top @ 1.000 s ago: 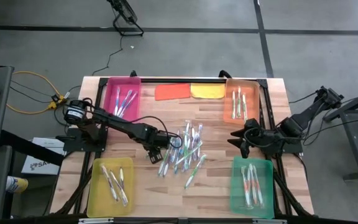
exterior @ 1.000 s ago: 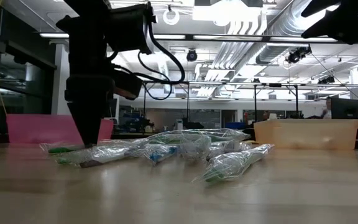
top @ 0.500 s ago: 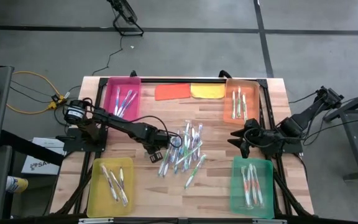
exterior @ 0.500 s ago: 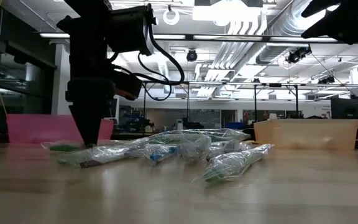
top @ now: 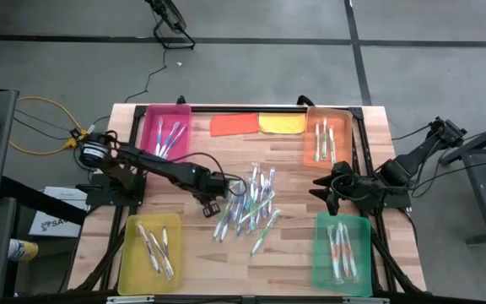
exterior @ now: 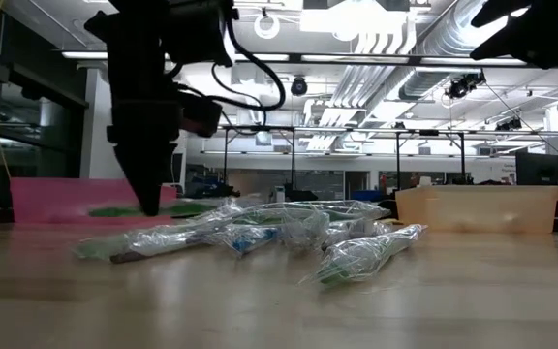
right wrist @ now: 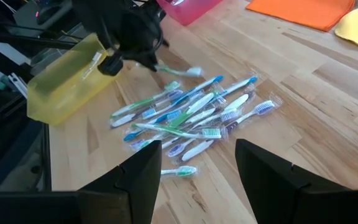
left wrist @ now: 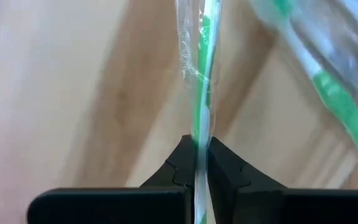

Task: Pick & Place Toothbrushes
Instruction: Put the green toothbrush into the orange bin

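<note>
On the pale wooden table point(top: 192, 245), mid-board: loose pile of thin wrapped plastic toothbrushes point(top: 251, 207), white with green, blue, purple. Left gripper point(top: 212, 205) at the pile's left edge, clamped on a green-and-white wrapped toothbrush point(left wrist: 202, 118), raised clear of the wood. Right gripper point(top: 326, 191) parked between the orange and green trays, fingers spread apart.

Left gripper point(top: 211, 200) jaws pinched shut, right gripper point(top: 321, 191) jaws apart

A large open lab or workshop hall; exposed ceiling ducts point(exterior: 395, 48) and strip lights point(exterior: 356, 15) run overhead; a bare concrete floor point(top: 251, 76) with trailing cables point(top: 45, 105) surrounds the wooden tabletop point(top: 285, 160); glass partitions point(exterior: 289, 160) stand behind.
</note>
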Robot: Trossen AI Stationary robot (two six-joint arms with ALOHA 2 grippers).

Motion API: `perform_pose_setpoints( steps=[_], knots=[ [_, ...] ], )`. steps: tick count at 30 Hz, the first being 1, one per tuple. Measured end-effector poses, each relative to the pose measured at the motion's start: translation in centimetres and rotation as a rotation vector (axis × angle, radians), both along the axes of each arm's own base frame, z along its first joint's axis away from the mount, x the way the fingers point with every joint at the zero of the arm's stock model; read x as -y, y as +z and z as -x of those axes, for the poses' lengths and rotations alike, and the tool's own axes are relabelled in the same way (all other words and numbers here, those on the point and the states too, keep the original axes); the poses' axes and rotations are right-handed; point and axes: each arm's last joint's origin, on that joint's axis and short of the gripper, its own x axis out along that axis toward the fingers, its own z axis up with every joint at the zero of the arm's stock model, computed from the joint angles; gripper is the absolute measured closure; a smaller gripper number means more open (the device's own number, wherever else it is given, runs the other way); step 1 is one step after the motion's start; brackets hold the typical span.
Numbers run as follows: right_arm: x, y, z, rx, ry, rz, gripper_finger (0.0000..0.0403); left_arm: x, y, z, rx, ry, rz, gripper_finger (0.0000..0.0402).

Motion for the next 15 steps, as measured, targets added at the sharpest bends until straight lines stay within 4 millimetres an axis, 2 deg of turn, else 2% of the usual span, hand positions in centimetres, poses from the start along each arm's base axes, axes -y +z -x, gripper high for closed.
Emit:
perform_pose_setpoints(
  steps=[6,15],
  knots=[
    [0.0,0.0,0.0,-0.003,0.01,0.014,0.0204,-1.4,2.5,-0.3,0.174,0.01,-0.039,0.0391],
    [0.0,0.1,-0.1,0.004,0.005,0.016,0.0204,-2.9,6.7,-2.9,0.628,-0.121,-0.138,0.0391]
  ],
)
